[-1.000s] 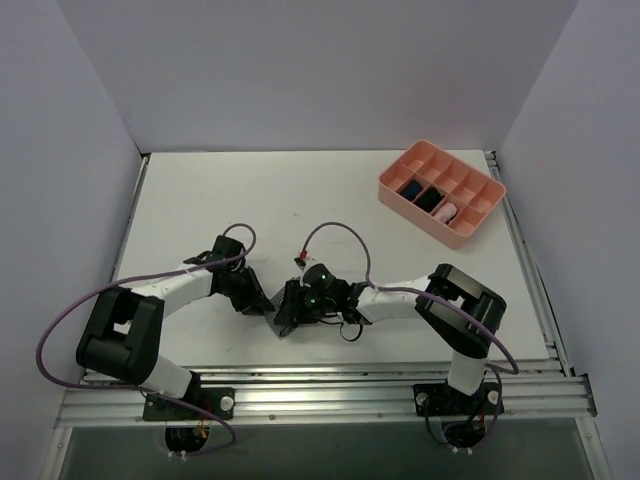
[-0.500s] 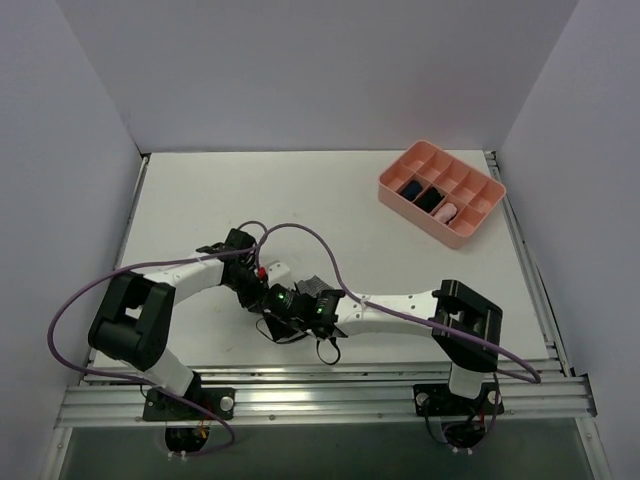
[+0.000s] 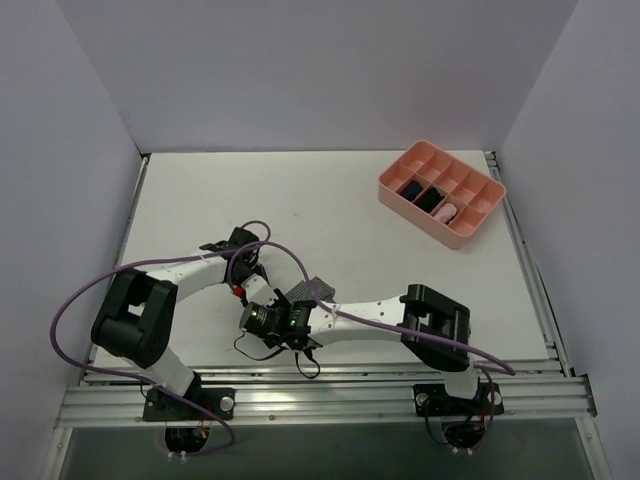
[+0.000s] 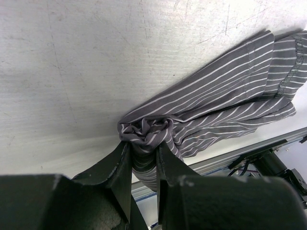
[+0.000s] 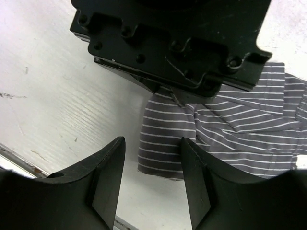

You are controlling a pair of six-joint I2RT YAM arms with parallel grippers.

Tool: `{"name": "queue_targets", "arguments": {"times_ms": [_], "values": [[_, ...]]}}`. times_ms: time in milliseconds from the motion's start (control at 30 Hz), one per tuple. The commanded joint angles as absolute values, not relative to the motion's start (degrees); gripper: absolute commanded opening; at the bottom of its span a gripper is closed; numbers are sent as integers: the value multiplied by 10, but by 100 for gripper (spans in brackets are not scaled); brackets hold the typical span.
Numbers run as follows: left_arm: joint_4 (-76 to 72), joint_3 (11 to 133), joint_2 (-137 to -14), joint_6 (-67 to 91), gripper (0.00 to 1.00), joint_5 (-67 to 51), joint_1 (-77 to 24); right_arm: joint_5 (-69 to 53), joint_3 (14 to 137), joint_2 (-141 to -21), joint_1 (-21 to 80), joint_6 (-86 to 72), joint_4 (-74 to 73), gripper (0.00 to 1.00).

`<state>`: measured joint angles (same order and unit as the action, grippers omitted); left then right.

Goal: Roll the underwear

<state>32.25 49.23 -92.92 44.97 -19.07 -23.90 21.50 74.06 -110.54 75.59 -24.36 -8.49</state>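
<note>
The underwear [image 4: 225, 96], grey with fine white stripes, lies crumpled on the white table near the front edge. One bunched end of it is pinched between the fingers of my left gripper [image 4: 142, 146], which is shut on it. From above, only a striped patch of the underwear [image 3: 318, 290] shows between the arms, with the left gripper [image 3: 248, 272] to its left. My right gripper [image 5: 152, 160] stands open just above the table, its fingers empty. The underwear's folded edge [image 5: 168, 143] lies just beyond them, under the left gripper's black body [image 5: 172, 43].
A pink divided tray [image 3: 470, 236] stands at the back right with dark bundles [image 3: 420, 192] and a pink one [image 3: 447, 212] in its cells. The metal rail [image 3: 320, 385] runs along the table's near edge, close in front of the garment. Purple cables loop over both arms.
My right gripper has turned nearly on the spot and its jaws have widened. The left gripper has stayed shut on the cloth, shifting only slightly.
</note>
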Motion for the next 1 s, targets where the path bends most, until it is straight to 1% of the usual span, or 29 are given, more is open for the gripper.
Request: {"name": "queue_targets", "arguments": {"times_ms": [0, 233, 333, 400, 433, 467, 500, 533, 567, 600, 633, 667, 700, 733, 833, 967], "values": [[370, 479, -963, 432, 18, -108, -248, 260, 758, -1121, 768, -222, -127, 45], [382, 483, -968, 433, 18, -112, -248, 274, 750, -1150, 780, -221, -130, 45], [396, 488, -962, 443, 22, -117, -247, 272, 736, -1155, 780, -227, -120, 43], [407, 490, -952, 452, 25, -121, -244, 266, 721, -1155, 778, -234, -112, 33], [410, 490, -939, 459, 27, -123, -243, 261, 713, -1153, 775, -244, -100, 25], [414, 490, -929, 461, 28, -123, -237, 240, 703, -1146, 767, -250, -92, 12], [420, 490, -920, 463, 30, -127, -223, 225, 675, -1139, 760, -258, -80, 7], [424, 487, -896, 464, 35, -127, -213, 204, 656, -1132, 752, -277, -44, 6], [431, 487, -883, 463, 38, -128, -203, 156, 633, -1111, 733, -286, -23, 4], [434, 488, -869, 461, 41, -128, -185, 129, 588, -1100, 723, -295, -4, 4], [438, 489, -842, 454, 44, -125, -177, 101, 564, -1091, 712, -303, 53, 3], [440, 492, -831, 451, 48, -124, -170, 52, 542, -1074, 690, -323, 75, 3], [442, 495, -823, 447, 50, -123, -162, 27, 521, -1067, 680, -332, 98, 2], [444, 498, -812, 439, 52, -123, -159, 7, 482, -1058, 670, -341, 143, 2], [440, 505, -803, 432, 55, -128, -159, -64, 430, -1062, 643, -374, 208, 1], [392, 483, -792, 430, 57, -162, -161, -121, 399, -1085, 621, -404, 263, 0]]}}
